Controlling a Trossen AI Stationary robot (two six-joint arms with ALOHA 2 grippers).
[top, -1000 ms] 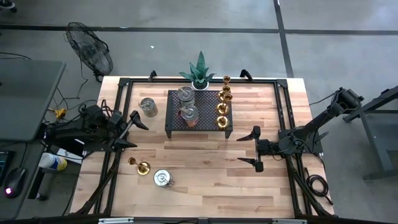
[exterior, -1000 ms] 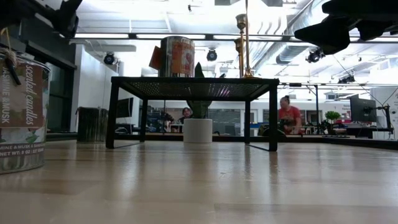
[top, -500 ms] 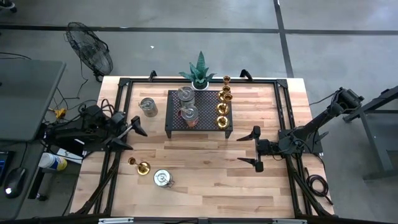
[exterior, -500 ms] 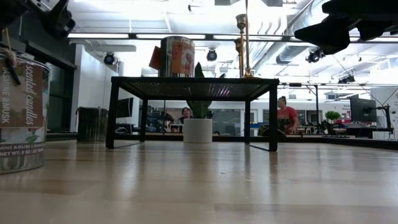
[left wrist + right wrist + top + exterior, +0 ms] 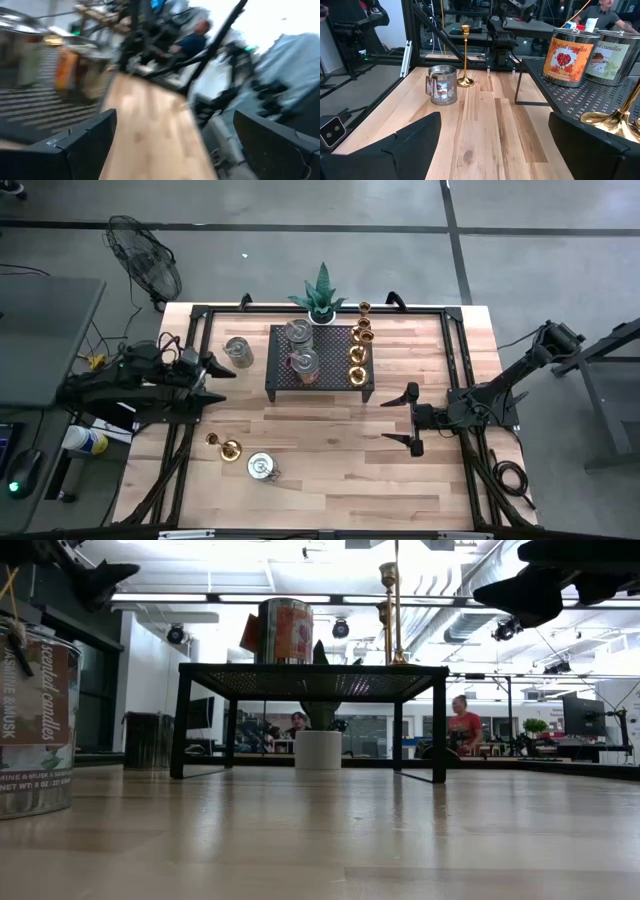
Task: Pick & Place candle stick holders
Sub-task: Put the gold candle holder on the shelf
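Several brass candle stick holders (image 5: 358,352) and two silvery tins (image 5: 303,364) stand on the black rack (image 5: 283,381). One brass holder (image 5: 364,308) stands on the rack near its far edge. On the table at the left are a silvery tin (image 5: 239,352), an upright slim brass holder (image 5: 226,447) and another tin (image 5: 262,467); the last two also show in the right wrist view, the holder (image 5: 465,55) and the tin (image 5: 442,85). My left gripper (image 5: 218,380) is open and empty, left of the rack. My right gripper (image 5: 398,418) is open and empty, right of the rack's near corner.
A spiky green plant in a white pot (image 5: 320,298) stands behind the rack. A black frame (image 5: 452,350) runs along the table's edges. Bare wood (image 5: 330,450) lies between the two grippers and the near edge. People sit in the room beyond (image 5: 463,725).
My left gripper has swung a little toward the table's far edge and turned, staying open and empty. The holders and tins have kept their places.
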